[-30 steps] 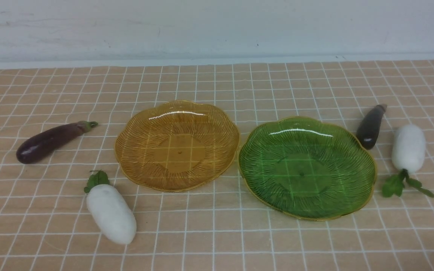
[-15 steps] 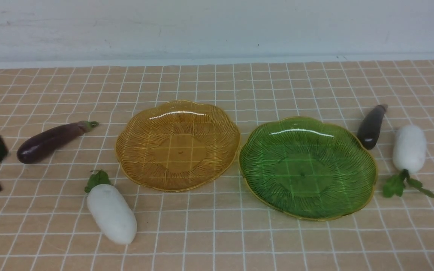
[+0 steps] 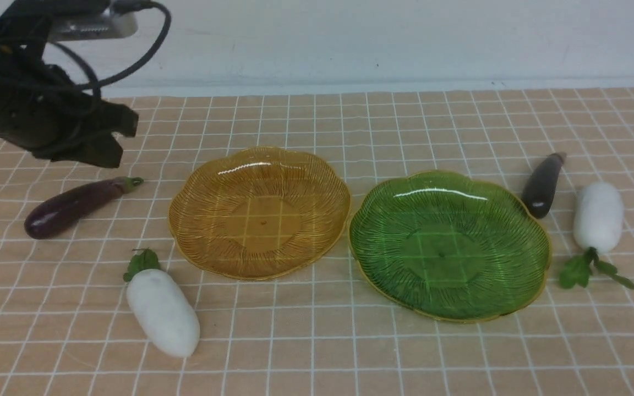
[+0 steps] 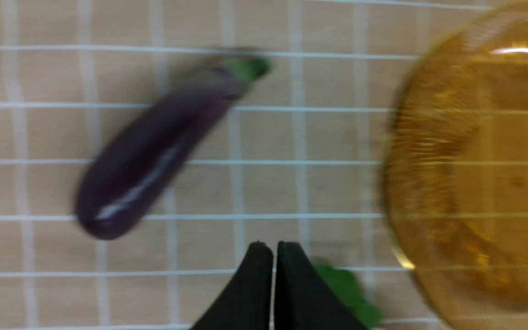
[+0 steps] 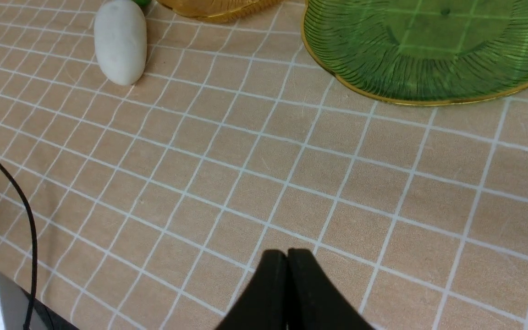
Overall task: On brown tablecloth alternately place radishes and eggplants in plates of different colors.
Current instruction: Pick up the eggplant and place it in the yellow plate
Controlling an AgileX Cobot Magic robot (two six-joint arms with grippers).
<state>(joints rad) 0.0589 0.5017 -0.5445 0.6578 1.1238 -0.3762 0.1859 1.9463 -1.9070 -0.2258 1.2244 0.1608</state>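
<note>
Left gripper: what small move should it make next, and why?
Probably it should open its jaws. The left gripper hangs shut and empty near the left eggplant, which lies untouched beside the empty amber plate. Shut jaws cannot take the eggplant, so opening likely comes before lowering.

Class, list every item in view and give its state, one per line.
Amber plate: upright, empty.
Green plate: upright, empty.
Left eggplant: lying on the cloth.
Right eggplant: lying on the cloth.
Left radish: lying on the cloth.
Right radish: lying on the cloth.
Left gripper: shut, holding nothing.
Right gripper: shut, holding nothing.
</note>
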